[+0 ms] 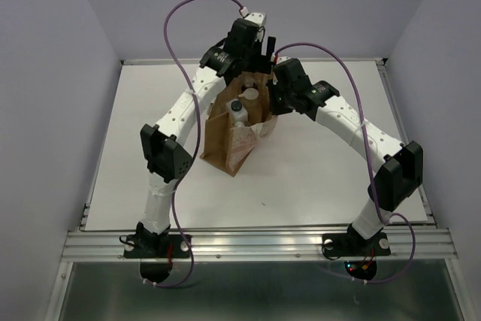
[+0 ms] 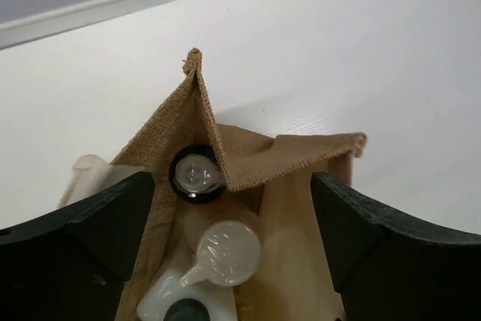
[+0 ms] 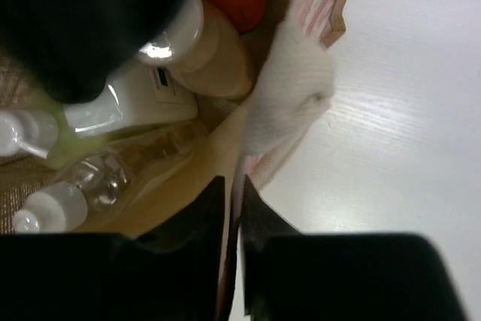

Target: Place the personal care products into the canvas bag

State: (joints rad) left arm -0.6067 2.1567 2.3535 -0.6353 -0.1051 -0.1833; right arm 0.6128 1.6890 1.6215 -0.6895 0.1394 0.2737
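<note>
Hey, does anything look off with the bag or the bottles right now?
Nothing is spilled or broken. The bag has a creased rim, with one flap folded inward over the opening, partly overhanging a dark-capped bottle. Otherwise nothing stands out.

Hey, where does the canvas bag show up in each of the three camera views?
Top external: the canvas bag stands just above picture centre, mouth up.
Left wrist: lower centre, seen from above, between the fingers of the open left gripper.
Right wrist: left and centre, its rim caught in the right gripper.
Shared landmark: the white bottle inside the bag.
</note>
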